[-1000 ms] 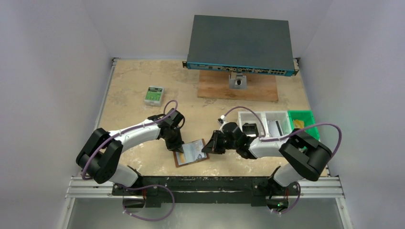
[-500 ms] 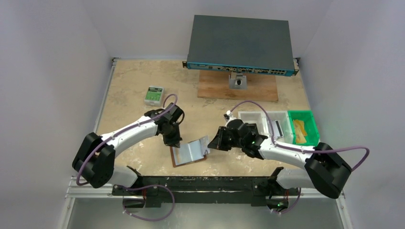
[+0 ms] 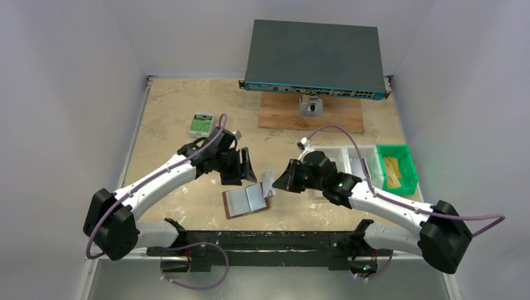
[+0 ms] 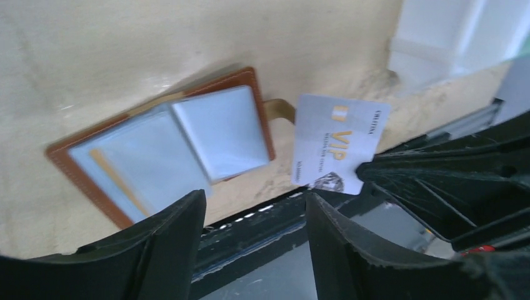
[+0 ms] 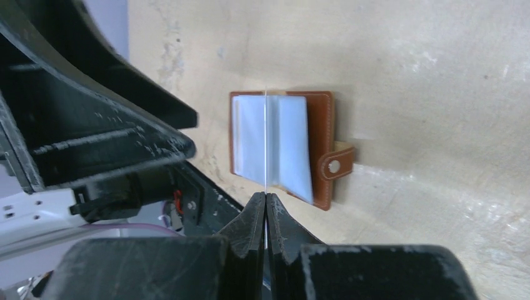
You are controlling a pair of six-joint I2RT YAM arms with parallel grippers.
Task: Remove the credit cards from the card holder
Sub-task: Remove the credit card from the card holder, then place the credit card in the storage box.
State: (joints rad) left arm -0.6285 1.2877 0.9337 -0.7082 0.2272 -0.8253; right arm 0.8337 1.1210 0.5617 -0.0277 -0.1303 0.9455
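Lying open and flat on the sandy counter (image 3: 175,112), the brown leather card holder (image 3: 245,200) shows smooth grey-blue pockets (image 4: 219,131), its long axis running left to right between both arms. The right jaws pinch a thin, stiff silver card (image 4: 337,150) by one edge, just beside the holder's snap tab (image 5: 334,165). The left jaws gape empty just behind the holder, nearer its pockets.

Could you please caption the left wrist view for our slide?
Right gripper holds a white VIP card beside the open brown card holder.
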